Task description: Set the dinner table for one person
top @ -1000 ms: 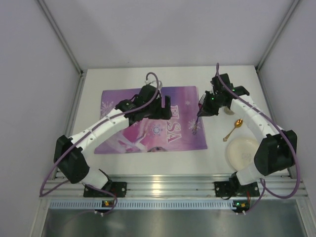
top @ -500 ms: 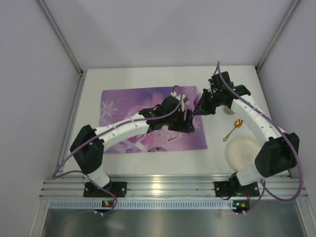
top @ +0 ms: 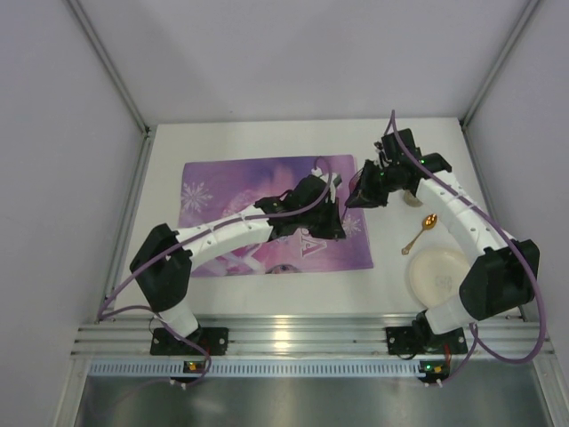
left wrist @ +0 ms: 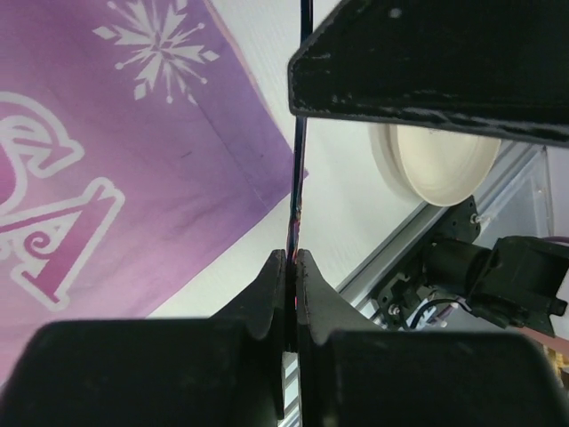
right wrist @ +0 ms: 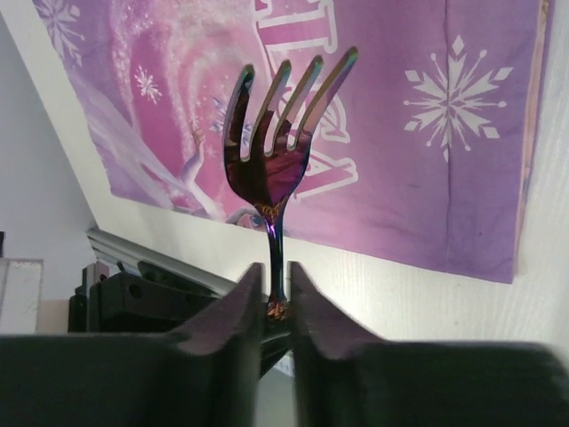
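Clamping the fork's thin handle, left claw was closed tight over the placemat's right edge. Right claw sat narrow around the fork's neck; grip unclear. White desk lay beneath both.

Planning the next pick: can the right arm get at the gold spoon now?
Probably yes: the gold spoon lies uncovered on the table beside that arm, but the right gripper has the fork between its fingers.
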`<state>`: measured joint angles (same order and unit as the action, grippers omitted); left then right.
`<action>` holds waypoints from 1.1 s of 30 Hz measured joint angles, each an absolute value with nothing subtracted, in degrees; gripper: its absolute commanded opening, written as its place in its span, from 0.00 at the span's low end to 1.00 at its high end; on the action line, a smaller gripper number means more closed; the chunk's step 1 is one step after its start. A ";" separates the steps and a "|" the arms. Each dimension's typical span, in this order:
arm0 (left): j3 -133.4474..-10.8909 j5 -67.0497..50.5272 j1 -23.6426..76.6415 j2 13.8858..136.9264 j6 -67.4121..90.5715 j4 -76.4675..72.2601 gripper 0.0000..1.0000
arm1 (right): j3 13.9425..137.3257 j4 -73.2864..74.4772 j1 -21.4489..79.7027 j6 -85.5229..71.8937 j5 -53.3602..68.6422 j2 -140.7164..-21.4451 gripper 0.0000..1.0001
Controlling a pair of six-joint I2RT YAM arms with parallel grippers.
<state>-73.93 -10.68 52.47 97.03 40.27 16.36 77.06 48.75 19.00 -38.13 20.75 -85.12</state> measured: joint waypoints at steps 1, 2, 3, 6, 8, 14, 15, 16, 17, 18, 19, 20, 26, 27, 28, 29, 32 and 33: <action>-73.93 -10.15 52.40 97.03 40.03 16.82 0.00 | 77.06 48.82 19.00 -37.98 21.04 -85.12 0.66; -73.76 -9.76 52.18 96.95 39.83 17.43 0.00 | 77.06 48.93 19.00 -37.89 21.15 -85.01 0.75; -73.10 -9.47 51.75 96.64 39.59 17.63 0.00 | 77.06 48.97 19.03 -37.78 21.08 -84.88 0.85; -67.99 -8.84 48.97 93.32 39.09 18.92 0.00 | 77.36 49.52 19.03 -36.95 20.64 -84.07 0.89; -64.36 -8.21 46.37 90.32 39.00 20.47 0.00 | 78.28 49.89 19.03 -36.45 20.34 -83.68 0.89; -54.02 -10.35 33.01 80.23 37.54 23.79 0.00 | 80.01 50.89 19.00 -35.07 19.62 -81.78 0.89; -51.99 -11.40 29.34 78.39 37.06 24.05 0.00 | 80.01 51.07 18.98 -34.92 19.57 -81.52 0.89; -49.89 -13.23 25.15 76.53 36.23 24.32 0.00 | 80.01 51.31 18.96 -34.70 19.57 -81.30 0.89; -48.25 -14.74 21.74 75.29 35.51 24.38 0.00 | 80.01 51.64 18.96 -34.54 19.59 -81.10 0.89; -46.57 -16.58 17.04 74.06 34.46 24.80 0.00 | 79.94 51.96 18.94 -34.46 19.57 -80.90 0.89; -45.60 -18.48 14.17 73.60 33.80 24.82 0.00 | 79.90 52.16 18.94 -34.33 19.59 -80.79 0.88; -44.69 -20.73 10.76 73.43 32.84 24.86 0.00 | 79.88 52.31 18.94 -34.17 19.59 -80.71 0.88; -43.64 -32.75 -3.68 78.08 29.17 24.45 0.00 | 78.11 52.73 18.94 -33.36 19.79 -79.99 0.88; -43.72 -34.11 -5.06 79.20 29.12 24.29 0.00 | 77.80 52.86 18.94 -33.19 19.79 -79.85 0.88; -43.88 -36.12 -6.63 80.77 29.06 23.99 0.00 | 77.49 52.95 18.94 -33.08 19.79 -79.66 0.87; -44.05 -37.78 -7.62 82.02 29.12 23.70 0.01 | 77.21 53.01 18.94 -32.99 19.79 -79.44 0.87; -44.49 -42.92 -9.67 85.45 29.23 22.76 0.02 | 76.40 53.19 18.92 -32.73 19.79 -78.46 0.87; -44.66 -44.38 -10.17 86.32 29.17 22.63 0.02 | 76.03 53.19 18.85 -32.67 19.79 -78.00 0.87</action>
